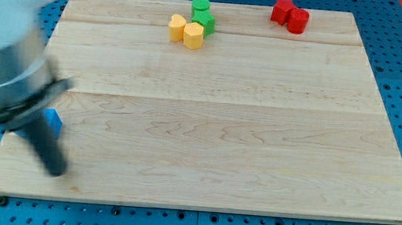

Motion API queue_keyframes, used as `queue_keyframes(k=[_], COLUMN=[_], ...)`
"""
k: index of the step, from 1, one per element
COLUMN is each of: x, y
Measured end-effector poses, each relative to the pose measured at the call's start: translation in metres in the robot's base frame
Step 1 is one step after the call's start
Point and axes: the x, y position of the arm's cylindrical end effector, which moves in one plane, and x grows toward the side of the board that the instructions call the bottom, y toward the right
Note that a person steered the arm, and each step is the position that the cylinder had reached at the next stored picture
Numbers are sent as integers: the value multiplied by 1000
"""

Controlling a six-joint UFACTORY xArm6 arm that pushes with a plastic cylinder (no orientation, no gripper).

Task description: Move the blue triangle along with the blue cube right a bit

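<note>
Rod leans over blue block (54, 120), my tip (56, 170) seemingly just below it; no pincer shows.

Bright, even light fills the scene, so the wooden worktop (215, 121) looks pale and nearly free of glare. Blocks near its far edge cast only faint, soft shadows. The arm (11, 61) over the worktop's left side is heavily blurred.

You see the wooden board (214, 128) carrying a blue block (54, 120) just above my tip (56, 171), with yellow (186, 31), green (203, 15) and red blocks (290, 15) far beyond toward the view's top.
</note>
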Motion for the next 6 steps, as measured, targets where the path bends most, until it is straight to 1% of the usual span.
queue_keyframes(k=[1,2,3,4,5,6], x=[4,-4,-26,-64,-93,-98], y=[-69,-71,-71,-61,-6,60])
